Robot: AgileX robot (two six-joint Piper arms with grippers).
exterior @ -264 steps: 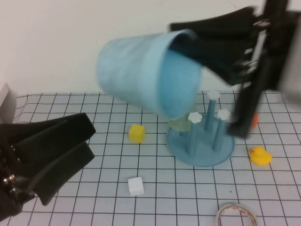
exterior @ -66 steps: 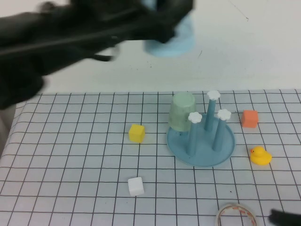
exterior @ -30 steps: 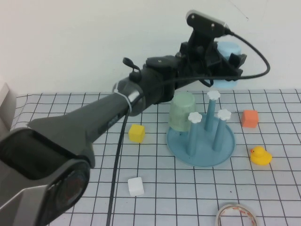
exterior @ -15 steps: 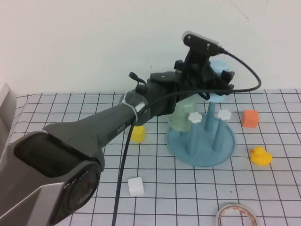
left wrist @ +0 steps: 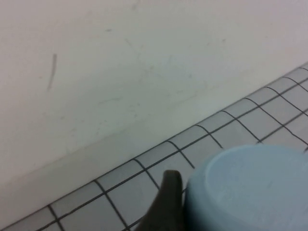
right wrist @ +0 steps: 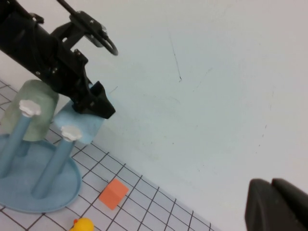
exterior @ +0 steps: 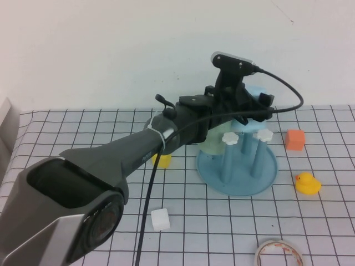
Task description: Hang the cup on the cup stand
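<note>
The left gripper [exterior: 252,105] is reaching across to the far side of the cup stand [exterior: 237,172], its jaws standing wide around the inverted cup [exterior: 256,94], which is sitting over the far peg. The right gripper [right wrist: 276,204], fully closed and empty, is hanging clear to the right.

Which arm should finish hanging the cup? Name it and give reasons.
Left. The left gripper is already at the cup, upside down over the stand's back peg. The right gripper is shut, raised well away from the stand.
</note>
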